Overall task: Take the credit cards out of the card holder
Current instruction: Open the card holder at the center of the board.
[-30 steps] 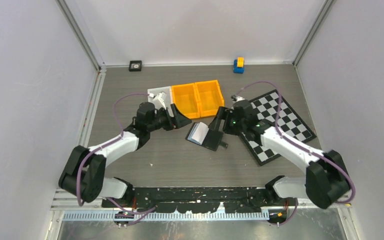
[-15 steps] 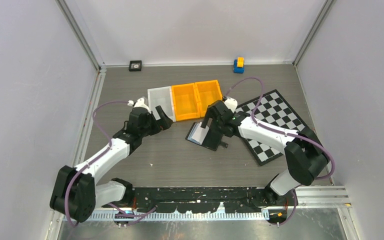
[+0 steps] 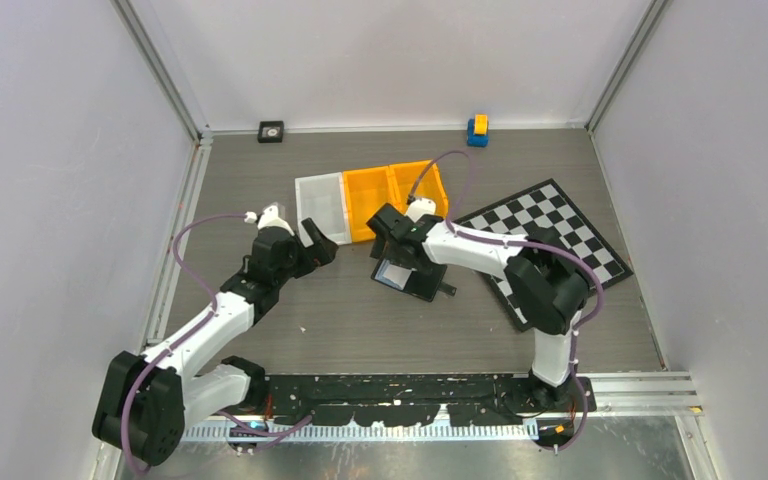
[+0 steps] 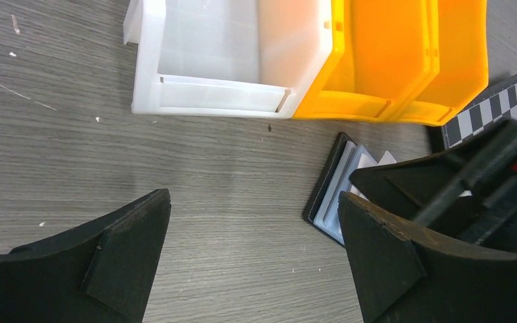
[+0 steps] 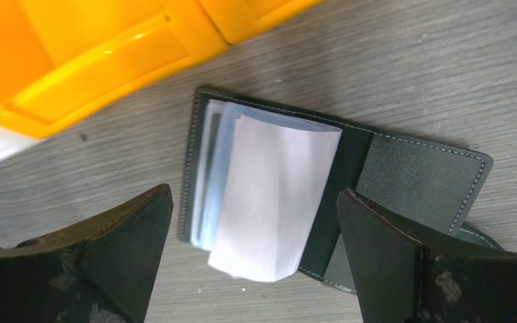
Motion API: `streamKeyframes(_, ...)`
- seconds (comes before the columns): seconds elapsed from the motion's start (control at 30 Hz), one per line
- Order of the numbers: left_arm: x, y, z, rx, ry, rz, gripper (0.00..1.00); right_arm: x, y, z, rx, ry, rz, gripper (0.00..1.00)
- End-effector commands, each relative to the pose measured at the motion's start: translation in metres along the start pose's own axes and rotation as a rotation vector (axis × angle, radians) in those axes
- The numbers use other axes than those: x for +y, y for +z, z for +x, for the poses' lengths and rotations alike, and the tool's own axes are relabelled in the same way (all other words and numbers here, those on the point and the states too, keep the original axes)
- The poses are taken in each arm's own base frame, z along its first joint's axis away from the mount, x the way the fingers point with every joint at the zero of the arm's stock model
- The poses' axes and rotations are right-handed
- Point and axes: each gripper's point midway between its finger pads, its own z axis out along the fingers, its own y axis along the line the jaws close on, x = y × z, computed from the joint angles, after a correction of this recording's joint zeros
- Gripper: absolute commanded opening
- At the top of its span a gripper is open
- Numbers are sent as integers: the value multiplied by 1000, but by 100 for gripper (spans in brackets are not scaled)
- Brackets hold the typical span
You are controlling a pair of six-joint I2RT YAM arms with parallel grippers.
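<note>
Desk (image 3: pixel 360 330) view from above. Left gripper (image 3: pixel 317 245), released and holding nothing, hangs left of the card holder (image 3: pixel 422 282). Right gripper (image 5: pixel 252 198), also released, hovers over the holder, which lies open mid-desk, pale sleeves (image 5: pixel 269 195) fanned; credit cards indistinguishable. Step appears to be reaching in; next, pinch one card's edge. Orange bins (image 3: pixel 397 195) beyond.

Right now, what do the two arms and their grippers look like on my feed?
The left arm and right arm have white links, bulky black joints and a looping purple cable each. The left gripper and right gripper are black with wedge-shaped fingers; those on the right carry pale scuffs.
</note>
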Motion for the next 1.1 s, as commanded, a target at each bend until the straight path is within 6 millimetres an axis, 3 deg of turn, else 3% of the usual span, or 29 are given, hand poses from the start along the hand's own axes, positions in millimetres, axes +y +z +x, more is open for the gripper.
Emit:
streamKeyframes(0.0, -12, -1, -18, -68, -19, 45, 97, -3, 5, -6, -43, 5, 74, 97)
streamKeyframes(0.27, -16, 1, -15, -49, -16, 63, 96, -9, 25, 18, 41, -92, 108, 93)
streamKeyframes(0.47, -19, 4, -11, -27, -12, 78, 95, -18, 18, 21, 81, -220, 79, 72)
streamKeyframes(0.57, -22, 6, -8, -12, -9, 92, 94, -21, 11, 13, 64, -250, 44, 61)
streamKeyframes(0.7, -32, 7, -2, 27, 5, 147, 92, -15, 11, 15, 76, -259, -130, 39)
streamKeyframes(0.83, -46, 11, 9, 94, 25, 230, 86, -4, 12, 24, 221, -140, -399, 28)
streamKeyframes(1.07, -72, 27, 50, 305, 58, 338, 82, -8, 9, 15, 224, -87, -517, 28)
